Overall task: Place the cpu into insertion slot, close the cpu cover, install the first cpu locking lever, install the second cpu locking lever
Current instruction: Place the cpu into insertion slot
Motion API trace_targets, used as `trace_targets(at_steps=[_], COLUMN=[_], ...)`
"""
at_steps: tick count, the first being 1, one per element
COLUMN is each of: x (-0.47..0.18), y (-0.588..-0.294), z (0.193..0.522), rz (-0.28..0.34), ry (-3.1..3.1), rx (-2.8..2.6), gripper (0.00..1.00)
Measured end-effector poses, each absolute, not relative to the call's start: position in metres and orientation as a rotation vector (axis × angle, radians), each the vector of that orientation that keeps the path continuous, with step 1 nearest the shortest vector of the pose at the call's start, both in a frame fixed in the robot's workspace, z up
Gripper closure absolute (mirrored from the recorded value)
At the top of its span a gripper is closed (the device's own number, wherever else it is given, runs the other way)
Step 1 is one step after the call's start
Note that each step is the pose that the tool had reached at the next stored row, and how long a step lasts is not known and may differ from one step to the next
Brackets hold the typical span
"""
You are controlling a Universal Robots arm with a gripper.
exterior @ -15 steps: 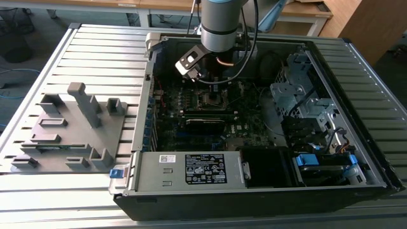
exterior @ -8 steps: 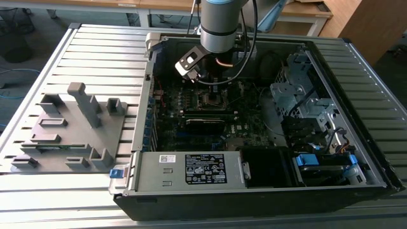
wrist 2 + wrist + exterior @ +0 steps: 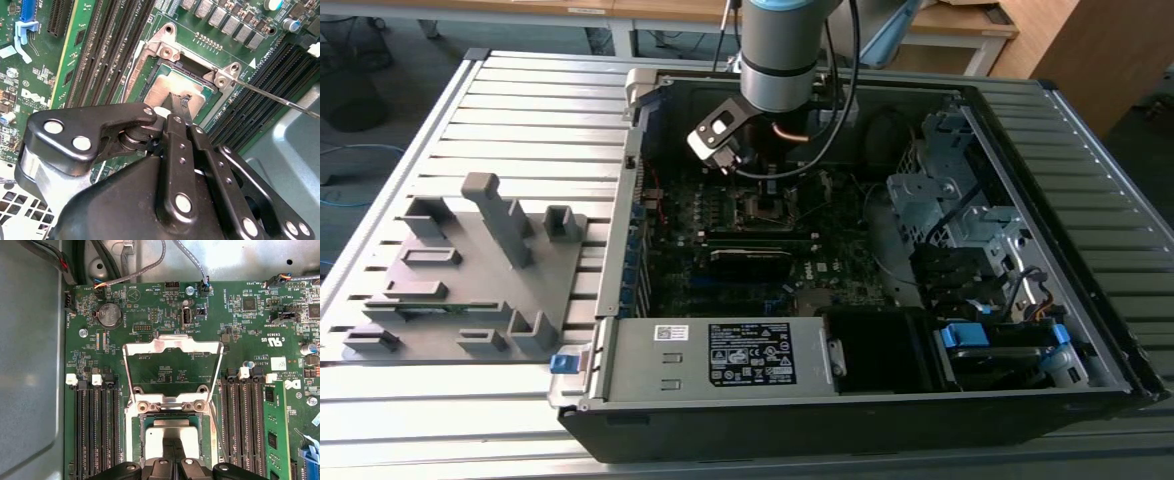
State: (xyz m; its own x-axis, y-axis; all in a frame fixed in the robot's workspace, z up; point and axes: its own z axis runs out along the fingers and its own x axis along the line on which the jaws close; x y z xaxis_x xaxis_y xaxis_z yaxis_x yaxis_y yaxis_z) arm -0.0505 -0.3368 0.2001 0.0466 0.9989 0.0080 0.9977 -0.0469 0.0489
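The cpu (image 3: 172, 427) lies flat in the insertion slot (image 3: 138, 436) on the green motherboard, its silver top showing in both wrist views (image 3: 167, 85). The cpu cover (image 3: 172, 345) stands swung back and open beyond the slot, with its cut-out over bare board. My gripper (image 3: 175, 449) hovers right over the cpu's near edge with its black fingers together and nothing between them; its tips (image 3: 181, 102) look to be at or just above the metal top. A thin locking lever (image 3: 280, 99) sticks out unlatched beside the slot (image 3: 192, 65). In the exterior view the gripper (image 3: 765, 185) hangs above the slot (image 3: 767, 208).
Black memory slots (image 3: 97, 430) flank the socket on both sides, with a green memory stick (image 3: 274, 435) in one. The open case holds a drive cage (image 3: 947, 200), cables and a power supply (image 3: 720, 355). A grey fixture plate (image 3: 467, 270) lies at the exterior view's left.
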Motion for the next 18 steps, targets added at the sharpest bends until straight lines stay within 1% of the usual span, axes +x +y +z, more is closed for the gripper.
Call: trace_targets(at_steps=[18], x=[-0.0505], y=[-0.3369], z=[0.1970], rz=[0.061], ry=[2.148], rx=[2.251], gripper=[0.90])
